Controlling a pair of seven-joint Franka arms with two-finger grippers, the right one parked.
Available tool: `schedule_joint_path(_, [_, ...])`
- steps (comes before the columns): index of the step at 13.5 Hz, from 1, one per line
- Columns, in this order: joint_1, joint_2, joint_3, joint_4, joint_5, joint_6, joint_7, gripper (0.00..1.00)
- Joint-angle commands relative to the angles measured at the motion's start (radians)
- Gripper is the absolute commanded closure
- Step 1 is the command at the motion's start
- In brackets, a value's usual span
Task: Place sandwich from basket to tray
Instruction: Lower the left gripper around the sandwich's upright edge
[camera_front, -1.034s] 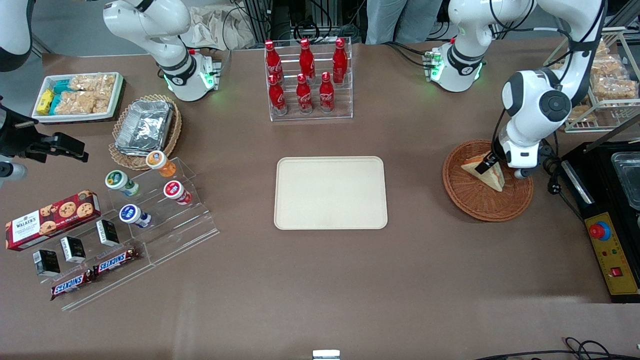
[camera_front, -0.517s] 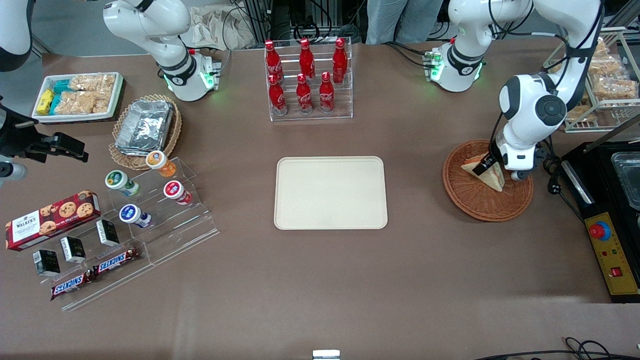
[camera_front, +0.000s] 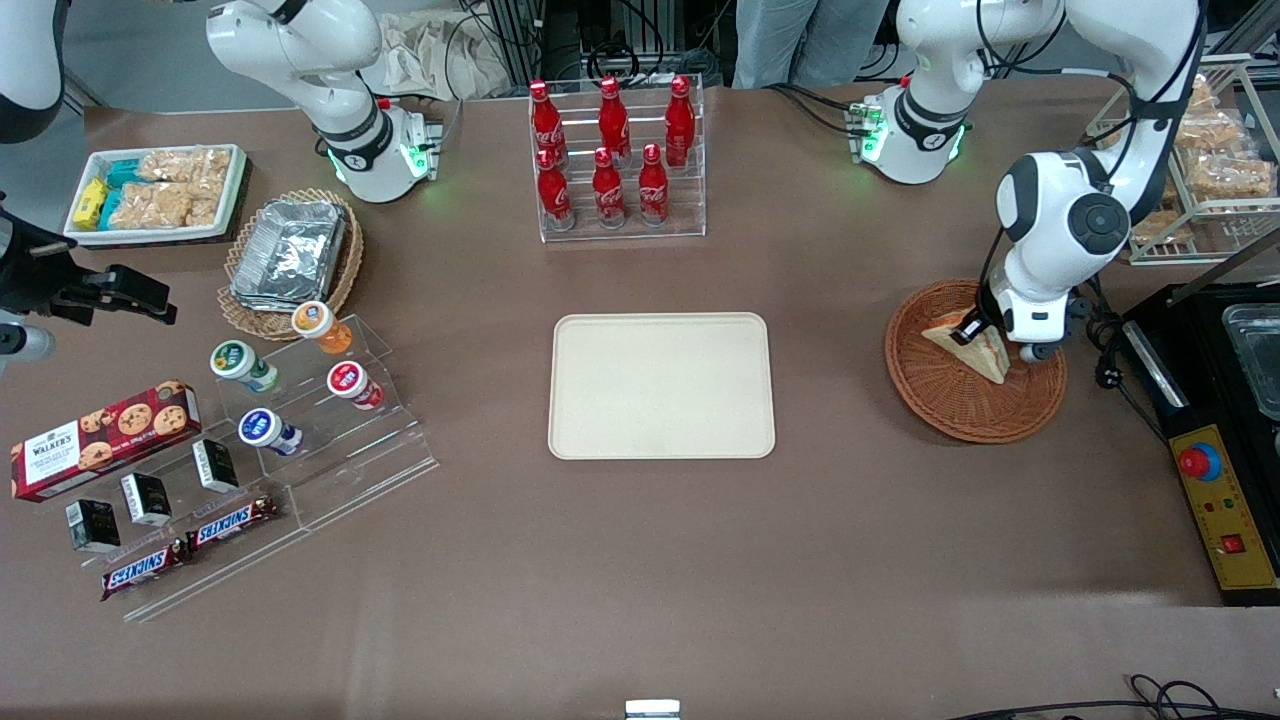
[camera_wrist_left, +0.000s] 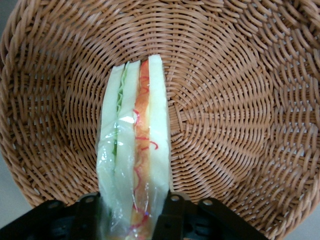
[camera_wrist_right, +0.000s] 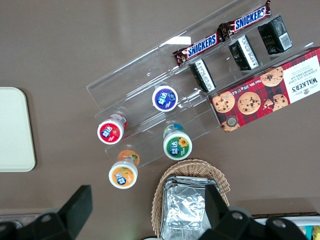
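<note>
The working arm had edged slightly downward – its claw clamped on the plastic-wrapped triangular white-bread sandwich, inside the reddish-brown woven basket; soft, light, probably slippery – best pinched across its flat faces.

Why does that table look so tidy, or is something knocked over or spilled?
Nothing stands out. The gripper grips the wrapped triangular white-bread sandwich on edge over the round reddish-brown wicker basket; the flat cream rectangular tray lies square and bare.

wrapped sandwich upright in basket, tool-gripped apparently
</note>
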Motion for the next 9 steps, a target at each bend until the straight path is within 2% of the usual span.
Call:
schedule_joint_path(1, [-0.002, 0.003, -0.004, -0.012, 0.011, 0.032, -0.022, 1.0])
schedule_joint_path(5, [-0.002, -0.01, -0.004, -0.006, 0.011, 0.021, -0.011, 1.0])
schedule_joint_path(9, [-0.004, -0.137, -0.007, 0.02, 0.011, -0.146, 0.016, 1.0])
